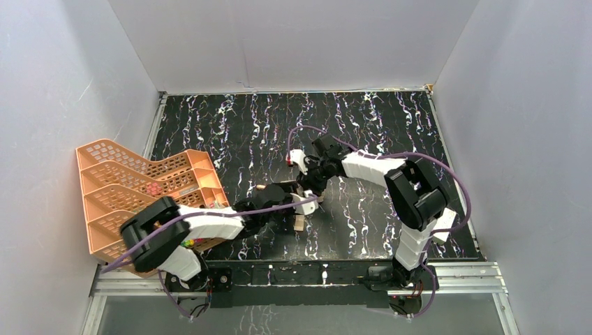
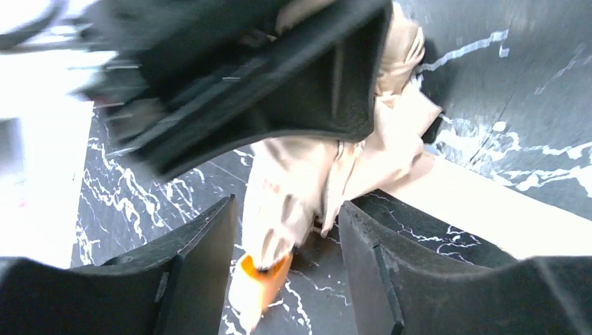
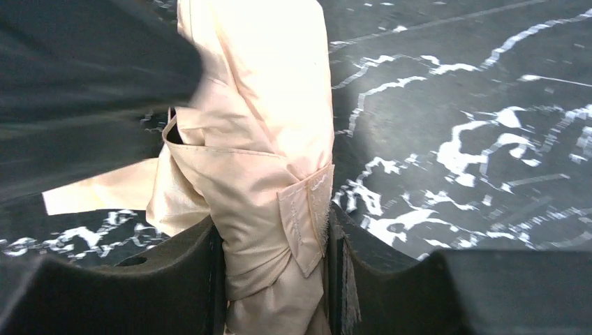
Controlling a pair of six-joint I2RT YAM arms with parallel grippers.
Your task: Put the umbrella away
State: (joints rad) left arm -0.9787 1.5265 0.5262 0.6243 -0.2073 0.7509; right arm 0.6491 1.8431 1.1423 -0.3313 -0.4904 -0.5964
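one umbrella point(image 3: 258, 139), left gripper point(image 2: 286, 237) loose around it, right gripper point(image 3: 276, 272) seemingly clamped.

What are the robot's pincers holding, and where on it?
The right pincer squeezes the umbrella by its folded tan cloth. The left pincer just sits loosely around it.

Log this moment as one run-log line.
umbrella: bundled, between both tools | left tool: open, straddling it | right tool: shut on its tan fabric | orange rack: table's left edge
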